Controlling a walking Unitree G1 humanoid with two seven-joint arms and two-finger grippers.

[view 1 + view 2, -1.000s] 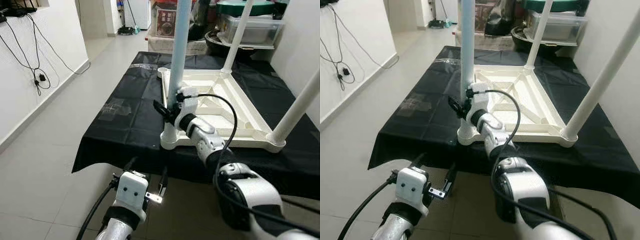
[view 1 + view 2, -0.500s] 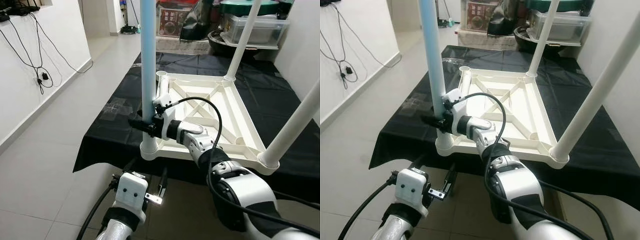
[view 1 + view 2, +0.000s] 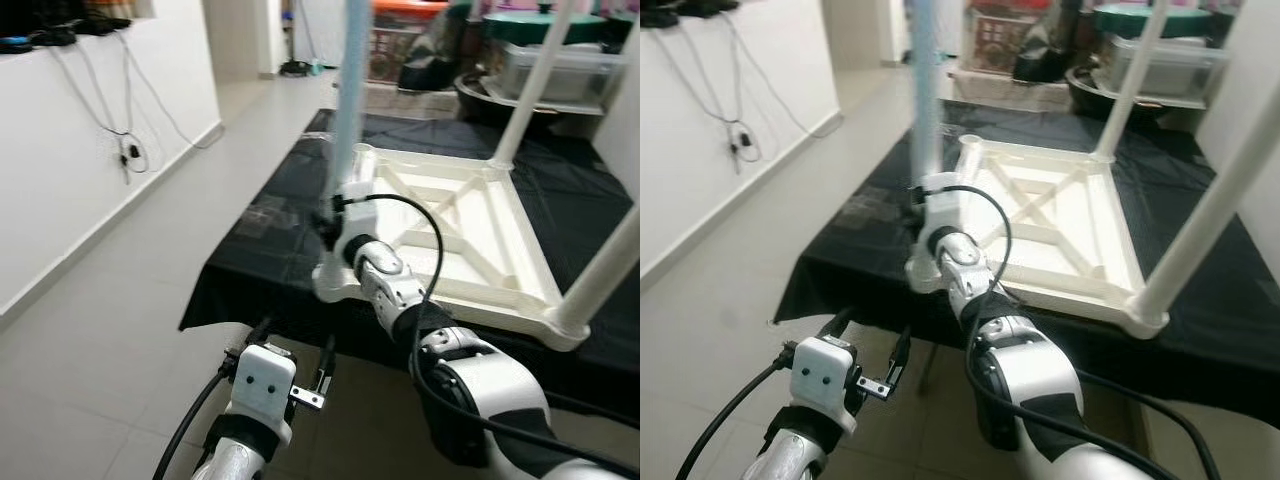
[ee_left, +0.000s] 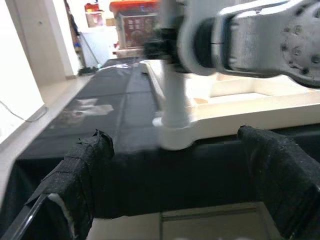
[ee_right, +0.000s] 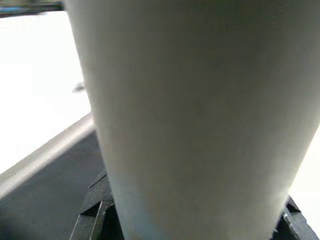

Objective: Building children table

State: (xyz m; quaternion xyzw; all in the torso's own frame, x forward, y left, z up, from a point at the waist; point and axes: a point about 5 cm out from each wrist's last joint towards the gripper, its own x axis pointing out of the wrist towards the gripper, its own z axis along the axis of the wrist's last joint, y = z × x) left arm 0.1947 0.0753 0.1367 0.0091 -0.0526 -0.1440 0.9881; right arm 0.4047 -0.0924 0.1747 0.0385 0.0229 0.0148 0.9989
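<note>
Right end effector (image 3: 330,222) pinching the pale blue upright plastic leg (image 3: 349,95) just above its corner socket on the upturned white plastic children's table (image 3: 455,240), black-clothed tabletop (image 3: 270,235) beneath, left end effector (image 4: 175,185) spread, low before the tabletop's edge, well apart from the leg.

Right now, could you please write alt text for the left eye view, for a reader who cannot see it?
The robot's right tool grips an upright pale blue leg at the near corner of an upturned white children's table lying on a black-covered table. The left tool hangs low, open, over the tiled floor.
</note>
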